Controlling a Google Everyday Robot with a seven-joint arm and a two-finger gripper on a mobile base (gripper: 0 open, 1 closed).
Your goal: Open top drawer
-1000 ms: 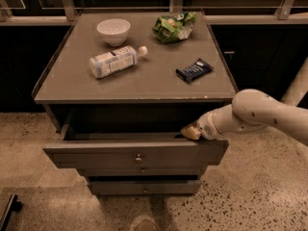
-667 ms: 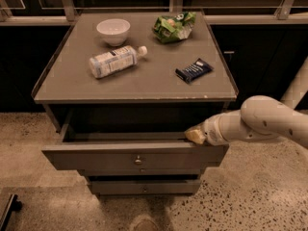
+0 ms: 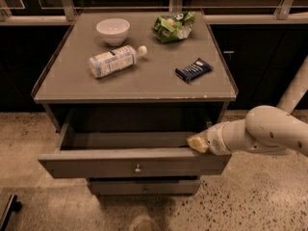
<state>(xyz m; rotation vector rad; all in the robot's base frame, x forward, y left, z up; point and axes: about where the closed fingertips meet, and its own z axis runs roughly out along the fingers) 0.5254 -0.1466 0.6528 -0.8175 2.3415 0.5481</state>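
Grey top drawer (image 3: 96,165), the one with the round knob (image 3: 137,168): where is it now?

— Pulled well out from under the desk (image 3: 144,83). Its dark inside shows across the full width, and nothing can be made out in it. The front hangs forward over the narrower drawer (image 3: 144,187) below, which looks closed.

And the end effector?

— The end effector (image 3: 197,143) sits at the right end of the top drawer, its pale tip on the upper edge of the front panel, well to the right of the knob. Whether it is open or closed on that edge, I cannot tell.

What has changed in the last second?

— The front panel has slid a little further out and sits lower in the view. The end effector has come forward with it, holding the same spot on the rim. The desk edge has not shifted, so the drawer moved and not the camera.

So the task?

— Nearly done, I'd judge, or done already. The opening is wide and the pull looks to be in its last stretch.

Anything disturbed on top?

— No. The bowl (image 3: 113,30), bottle (image 3: 115,61), green bag (image 3: 173,26) and dark snack bar (image 3: 193,70) lie where they did.
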